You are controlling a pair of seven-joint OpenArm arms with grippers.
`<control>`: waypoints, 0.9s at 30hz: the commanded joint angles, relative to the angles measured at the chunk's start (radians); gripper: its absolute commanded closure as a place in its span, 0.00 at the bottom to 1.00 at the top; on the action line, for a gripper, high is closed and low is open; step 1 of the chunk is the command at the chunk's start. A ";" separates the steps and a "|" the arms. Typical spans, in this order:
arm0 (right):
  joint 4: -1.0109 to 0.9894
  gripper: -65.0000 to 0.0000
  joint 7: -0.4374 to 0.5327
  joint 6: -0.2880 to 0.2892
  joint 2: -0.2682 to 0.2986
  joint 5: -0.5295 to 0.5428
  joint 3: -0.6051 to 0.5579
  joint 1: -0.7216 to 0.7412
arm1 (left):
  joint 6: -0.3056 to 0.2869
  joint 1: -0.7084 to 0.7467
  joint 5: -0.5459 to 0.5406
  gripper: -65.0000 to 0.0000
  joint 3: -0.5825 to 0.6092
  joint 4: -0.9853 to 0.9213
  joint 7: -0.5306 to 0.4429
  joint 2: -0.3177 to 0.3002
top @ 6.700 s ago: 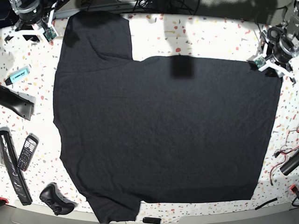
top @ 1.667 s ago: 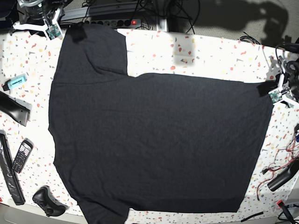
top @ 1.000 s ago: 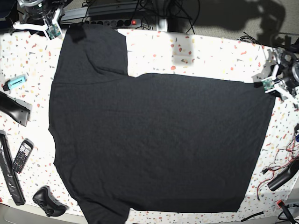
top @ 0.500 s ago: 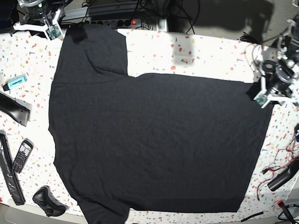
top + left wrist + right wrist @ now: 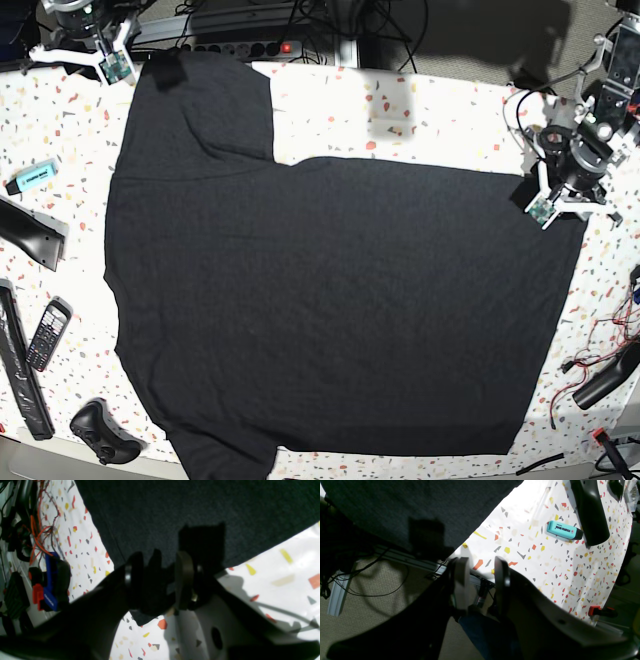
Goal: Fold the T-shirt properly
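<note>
The T-shirt (image 5: 330,310) lies spread flat, plain black side up, over most of the speckled white table (image 5: 440,110), with one sleeve reaching to the far left corner and the other hanging toward the near edge.

The left tool (image 5: 560,195) sits at the shirt's far right corner, in the base view just over the hem corner. In the left wrist view its two fingers (image 5: 183,580) stand apart with nothing between them, above the shirt's flat corner, and the cloth spreads away beyond the tips. The pads do not press on the cloth but hover well above it.

The right tool (image 5: 85,45) hovers at the far left corner, just beside the edge of the sleeve. In the right wrist view its fingers (image 5: 461,585) are parted with nothing between them, poised over the table's far edge; the sleeve cloth lies just ahead of the tips and apart from them. A turquoise highlighter (image 5: 563,530) and a dark handle-shaped object (image 5: 590,512) lie on the table beyond.
</note>
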 commanded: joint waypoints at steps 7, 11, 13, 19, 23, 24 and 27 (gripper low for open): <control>0.017 0.74 0.011 -0.008 0.008 -0.013 0.007 -0.009 | 0.011 -0.013 0.056 0.68 -0.010 0.012 0.023 -0.022; 0.017 0.74 0.011 -0.008 0.008 -0.013 0.007 -0.009 | 0.011 -0.007 0.056 0.68 -0.010 0.012 0.037 -0.059; 0.017 0.74 0.011 -0.008 0.008 -0.013 0.007 -0.009 | 0.003 -0.004 0.056 0.68 -0.009 0.012 0.037 -0.088; 0.017 0.74 0.011 -0.008 0.008 -0.013 0.007 -0.008 | -0.168 -0.004 0.056 0.68 -0.009 0.012 0.036 -0.150; 0.017 0.74 0.011 -0.008 0.008 -0.013 0.007 -0.008 | -0.278 -0.004 0.056 0.68 -0.009 0.012 -0.026 -0.156; 0.017 0.74 0.011 -0.008 0.008 -0.013 0.007 -0.006 | -0.305 -0.005 0.056 0.68 -0.009 0.012 -0.058 -0.156; 0.017 0.74 0.010 -0.008 0.008 -0.013 0.007 -0.003 | -0.381 -0.005 0.057 0.68 -0.009 0.012 -0.112 -0.170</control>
